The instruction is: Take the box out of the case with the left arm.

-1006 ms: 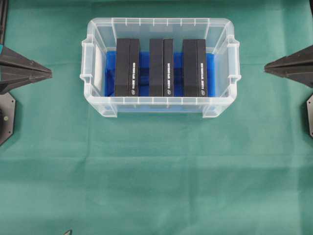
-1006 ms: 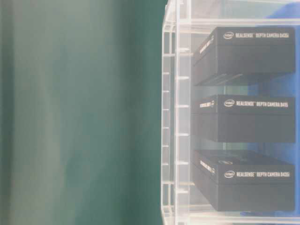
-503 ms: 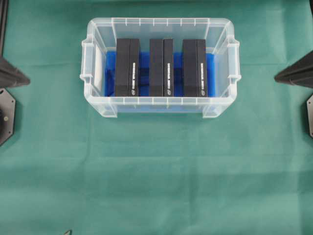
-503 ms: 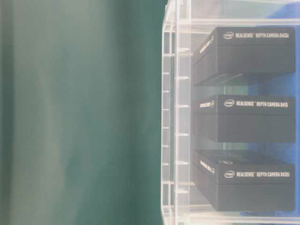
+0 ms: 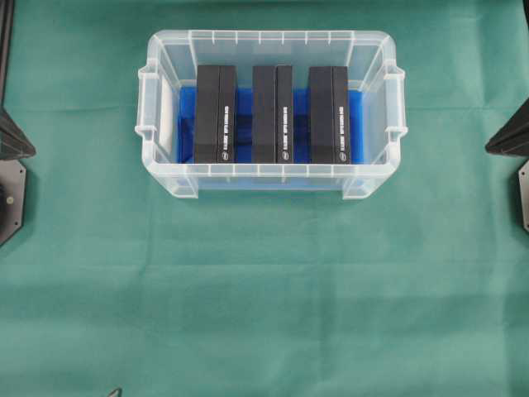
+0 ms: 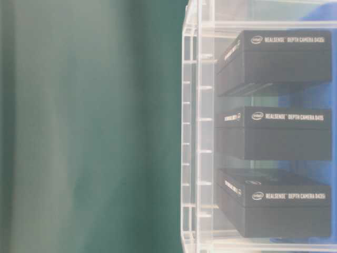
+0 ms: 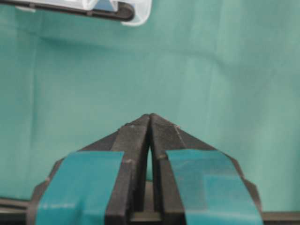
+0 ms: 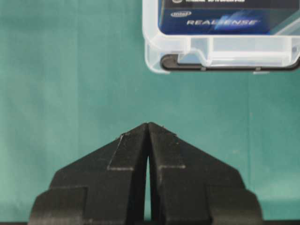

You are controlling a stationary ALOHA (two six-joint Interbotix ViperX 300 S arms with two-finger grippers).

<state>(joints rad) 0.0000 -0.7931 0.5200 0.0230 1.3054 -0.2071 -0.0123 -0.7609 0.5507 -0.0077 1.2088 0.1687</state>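
Observation:
The clear case point(image 5: 264, 38) stands at the back middle of the green cloth, blue cloth point(image 5: 187, 124) on its bottom. Three black boxes stand side by side in it: left point(image 5: 215, 114), middle point(image 5: 273, 114), right point(image 5: 329, 114). From table level the same boxes point(image 6: 279, 134) show through the case wall point(image 6: 192, 132). My left gripper point(image 5: 31, 154) sits at the far left edge, well away from the case, shut and empty point(image 7: 150, 116). Over at the far right edge is my right gripper point(image 5: 489, 150), also shut and empty point(image 8: 148, 124).
Green cloth point(image 5: 264, 298) covers the whole table. Black arm bases sit at the left edge point(image 5: 10, 198) and right edge point(image 5: 522, 192). A case corner point(image 7: 136, 18) shows at the top of the left wrist view, and the case end point(image 8: 178, 51) in the right wrist view.
Both grippers have drawn back outward, away from the case, toward the left and right edges of the overhead view. The case and boxes have not moved.

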